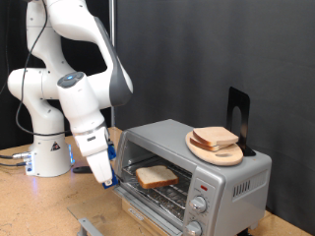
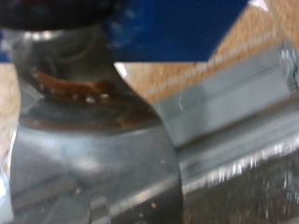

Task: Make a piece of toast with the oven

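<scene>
A: Looking inside the small silver-grey countertop toaster oven (image 1: pixel 197 167), the pale square slice of toast (image 1: pixel 156 177) lies flat on the rack so heat reaches it, door down.

B: Yep. The gripper (image 1: pixel 106 180) hangs by the open door's edge; can't tell whether its fingers are apart.

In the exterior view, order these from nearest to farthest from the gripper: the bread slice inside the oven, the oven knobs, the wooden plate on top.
From the gripper:
1. Bread slice, on the oven rack, just to its right.
2. Knobs, lower right on the front panel.
3. Wooden plate, upper right, on the oven's top.
</scene>
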Robot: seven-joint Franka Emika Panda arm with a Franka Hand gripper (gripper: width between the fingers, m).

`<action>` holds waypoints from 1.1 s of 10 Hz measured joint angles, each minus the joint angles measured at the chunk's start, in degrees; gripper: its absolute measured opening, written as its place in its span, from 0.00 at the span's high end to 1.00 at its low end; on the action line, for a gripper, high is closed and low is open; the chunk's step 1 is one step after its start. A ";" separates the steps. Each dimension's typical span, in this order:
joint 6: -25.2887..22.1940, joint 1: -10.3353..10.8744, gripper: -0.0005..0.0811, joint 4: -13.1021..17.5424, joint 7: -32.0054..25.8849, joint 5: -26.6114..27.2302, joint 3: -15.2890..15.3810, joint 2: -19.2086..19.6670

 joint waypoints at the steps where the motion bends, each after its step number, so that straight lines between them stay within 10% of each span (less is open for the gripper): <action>1: 0.00 -0.74 0.45 -0.23 -0.35 -1.00 -0.53 0.24; 11: -0.28 -2.18 0.47 0.35 -4.02 1.25 -1.78 0.73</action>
